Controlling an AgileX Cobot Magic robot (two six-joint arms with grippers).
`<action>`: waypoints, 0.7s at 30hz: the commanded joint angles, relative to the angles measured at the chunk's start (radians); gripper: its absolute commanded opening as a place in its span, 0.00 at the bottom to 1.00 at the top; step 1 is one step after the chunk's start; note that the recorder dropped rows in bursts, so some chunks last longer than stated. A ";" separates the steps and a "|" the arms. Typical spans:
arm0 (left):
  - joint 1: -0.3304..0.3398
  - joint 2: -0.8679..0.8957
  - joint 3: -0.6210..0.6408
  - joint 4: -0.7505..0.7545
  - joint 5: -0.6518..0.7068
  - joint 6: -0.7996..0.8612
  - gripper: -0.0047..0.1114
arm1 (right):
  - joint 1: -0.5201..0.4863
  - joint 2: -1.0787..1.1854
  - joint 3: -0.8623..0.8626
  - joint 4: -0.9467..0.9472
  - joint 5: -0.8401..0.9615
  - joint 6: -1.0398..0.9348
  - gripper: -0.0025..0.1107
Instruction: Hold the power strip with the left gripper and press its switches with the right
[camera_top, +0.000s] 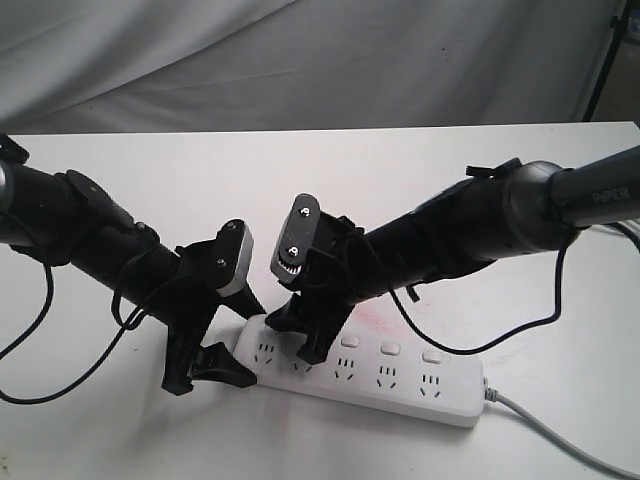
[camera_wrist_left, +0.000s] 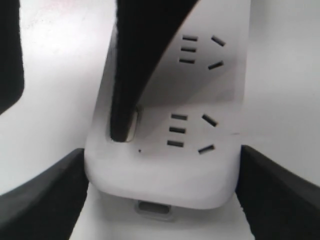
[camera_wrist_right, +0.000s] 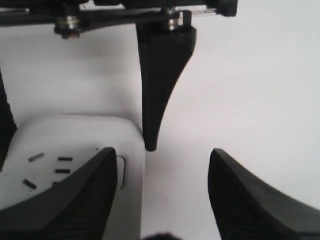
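While my left hand clamps the rounded end of the power strip flat on the counter, my right hand, jaws spread, rests one fingertip on the end switch; light, stiff, slick plastic, I judge, so pinch the long edges.

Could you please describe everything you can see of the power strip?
The power strip is a long white bar, plastic by its look, with rounded ends, lying flat on the white table. Small white switches sit above its sockets. The left gripper seems to clamp one end; a grey cord leaves the other. One finger of the open right gripper rests on the endmost switch.
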 joint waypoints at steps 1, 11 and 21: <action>-0.006 0.001 -0.003 -0.012 0.001 0.001 0.66 | -0.003 -0.071 0.020 -0.043 -0.023 -0.004 0.47; -0.006 0.001 -0.003 -0.012 0.001 0.001 0.66 | -0.076 -0.180 0.101 -0.063 -0.001 0.013 0.47; -0.006 0.001 -0.003 -0.012 0.001 0.001 0.66 | -0.078 -0.121 0.121 -0.055 0.019 -0.001 0.47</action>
